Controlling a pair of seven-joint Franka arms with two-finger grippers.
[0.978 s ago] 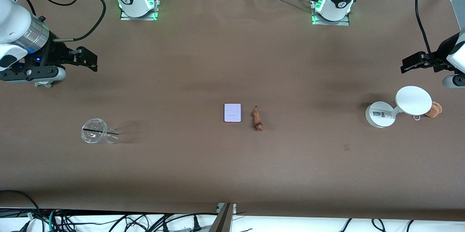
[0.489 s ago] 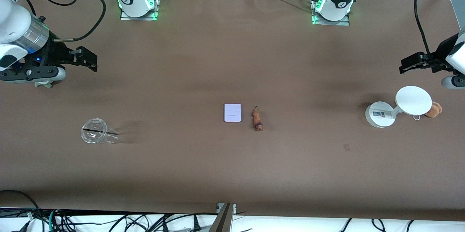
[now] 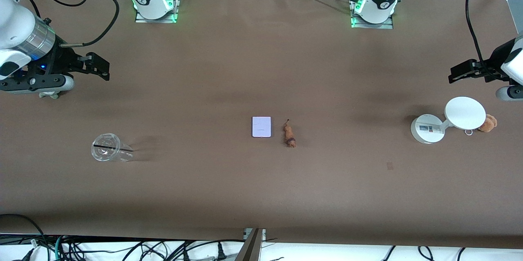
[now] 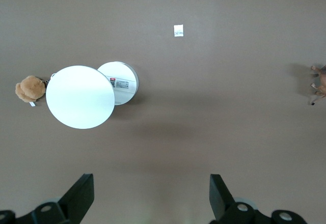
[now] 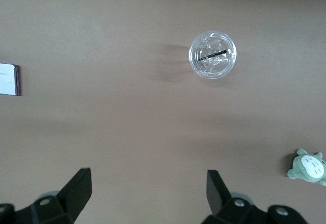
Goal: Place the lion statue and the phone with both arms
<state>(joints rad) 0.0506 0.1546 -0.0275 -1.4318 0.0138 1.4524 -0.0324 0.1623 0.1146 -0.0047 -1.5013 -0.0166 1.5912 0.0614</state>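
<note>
The phone (image 3: pixel 261 126), a pale lavender-white rectangle, lies flat at the table's middle. The lion statue (image 3: pixel 289 135), small and orange-brown with a dark mane end, lies beside it toward the left arm's end. My left gripper (image 3: pixel 461 71) is open and empty in the air near the white stand. In the left wrist view my gripper (image 4: pixel 151 186) has only bare table between its jaws, and the lion (image 4: pixel 319 84) shows at the edge. My right gripper (image 3: pixel 98 67) is open and empty at the right arm's end. In the right wrist view my gripper (image 5: pixel 147 182) is over bare table, and the phone (image 5: pixel 9 79) shows at the edge.
A white round-topped stand (image 3: pixel 449 119) and a brown plush toy (image 3: pixel 488 123) sit at the left arm's end. A clear plastic cup (image 3: pixel 108 148) stands at the right arm's end. A pale green plush toy (image 5: pixel 308 167) lies under the right arm. A small patch (image 3: pixel 390 166) marks the cloth.
My left gripper has crept very slightly toward the table's middle. The right arm, the phone and the lion statue have not moved.
</note>
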